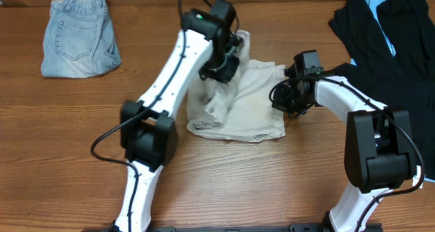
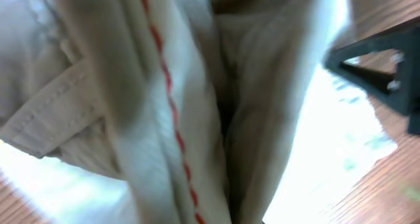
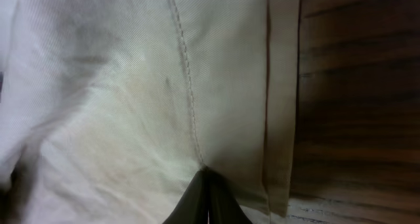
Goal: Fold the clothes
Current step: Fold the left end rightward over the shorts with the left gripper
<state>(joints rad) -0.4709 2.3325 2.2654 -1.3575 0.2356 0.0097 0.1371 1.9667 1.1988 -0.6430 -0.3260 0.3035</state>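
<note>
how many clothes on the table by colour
beige shorts: 1
light-blue denim shorts: 1
black pile with light-blue trim: 1 pile; how many pieces are in it cannot be told
total: 3

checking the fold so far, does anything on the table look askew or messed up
The beige shorts in the middle lie crumpled and skewed, not flat: the left pincer pinches one bunched part up, and the right pincer grips the right edge. Nothing looks spilled or damaged.
</note>
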